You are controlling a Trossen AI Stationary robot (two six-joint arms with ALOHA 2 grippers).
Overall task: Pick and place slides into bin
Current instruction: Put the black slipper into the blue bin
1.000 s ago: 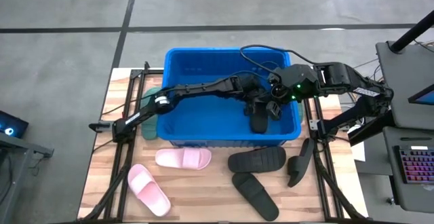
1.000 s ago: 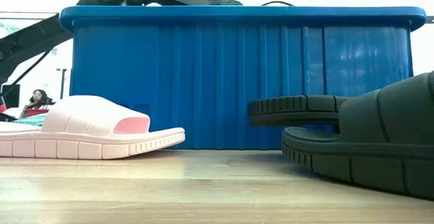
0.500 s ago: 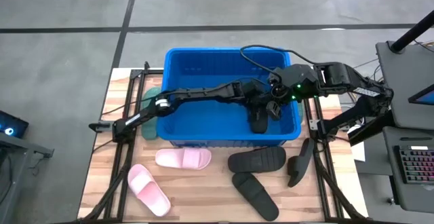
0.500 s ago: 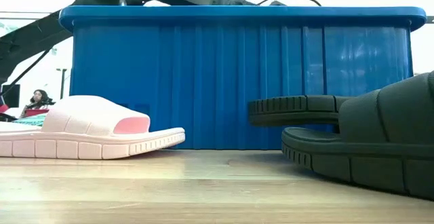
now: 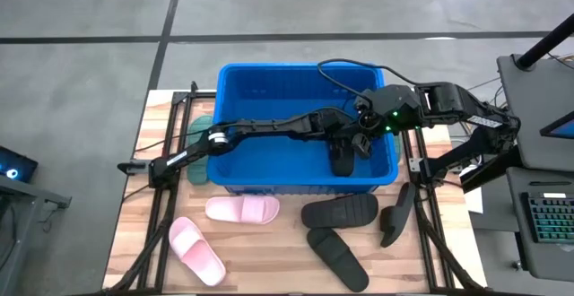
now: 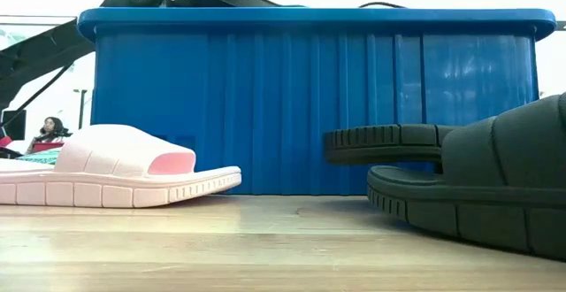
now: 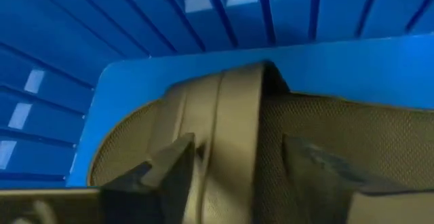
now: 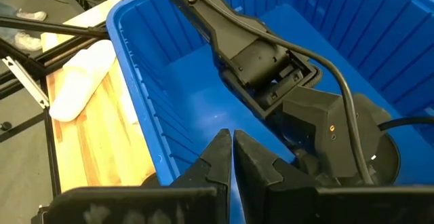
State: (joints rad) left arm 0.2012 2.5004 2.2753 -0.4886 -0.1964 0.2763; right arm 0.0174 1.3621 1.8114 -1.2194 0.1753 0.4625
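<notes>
The blue bin (image 5: 287, 66) stands at the table's far middle. A black slide (image 5: 343, 160) lies on the bin's floor in its near right corner. My left gripper (image 7: 237, 176) reaches down into the bin. It is open, with one finger on each side of that slide's wide strap (image 7: 224, 122). My right gripper (image 8: 232, 149) hangs shut above the bin's right part, close over the left wrist. On the table in front of the bin lie two pink slides (image 5: 242, 209) (image 5: 195, 251) and three black ones (image 5: 339, 212) (image 5: 336, 258) (image 5: 396, 215). My left gripper has its two fingers (image 7: 169, 176) astride the strap of the black slide, coming slanting down from the bin's left. Whether they touch the strap I cannot tell. The slide rests with its sole on the bin's floor.
A sage green slide (image 5: 199, 134) lies against the bin's left wall, partly under the left arm. The bin's ribbed walls (image 6: 265, 106) stand tall around the left gripper. Bare wood lies near the table's front edge (image 5: 269, 278). A person sits in the room far behind.
My left gripper has sunk a little deeper into the bin toward the black slide, and the arm's elbow has dropped nearer the rim. The slide has stayed where it lies.
</notes>
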